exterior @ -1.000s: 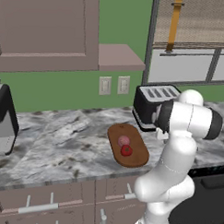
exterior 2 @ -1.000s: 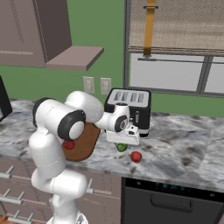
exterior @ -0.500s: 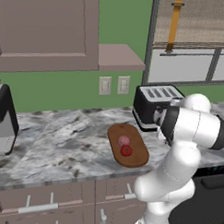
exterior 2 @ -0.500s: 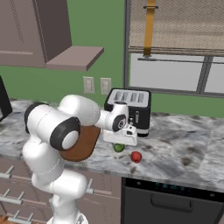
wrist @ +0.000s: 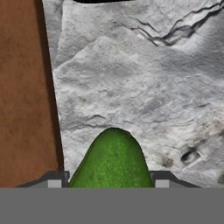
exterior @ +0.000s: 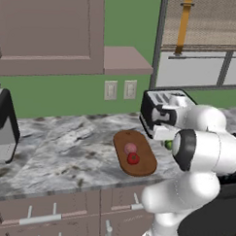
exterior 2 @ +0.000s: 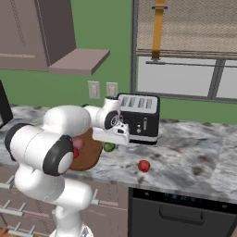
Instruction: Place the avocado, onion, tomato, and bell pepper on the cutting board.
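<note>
My gripper (exterior 2: 110, 143) hangs just above the counter, right of the cutting board (exterior 2: 90, 156), shut on the bright-green avocado (exterior 2: 109, 147). In the hand view the avocado (wrist: 112, 160) sits between the two fingertips (wrist: 54, 180), with the board's brown edge (wrist: 24, 87) to the left. On the reddish-brown oval board (exterior: 146, 163) lie the pinkish onion (exterior: 131, 148) and a deeper-red fruit (exterior: 133, 158). Another small deep-red fruit (exterior 2: 144, 165) rests on the counter to the right of the gripper. Which of the two red fruits is the tomato or the bell pepper I cannot tell.
A black-and-silver toaster (exterior 2: 140, 116) stands against the wall right behind the gripper. A dark coffee machine (exterior: 3, 129) sits at the counter's far left. The marble counter (exterior 2: 194, 157) stretches on to the right, with a dark appliance front (exterior 2: 180, 213) below it.
The jaws have closed on the avocado. The gripper has carried it a little up and to the left, toward the board.
</note>
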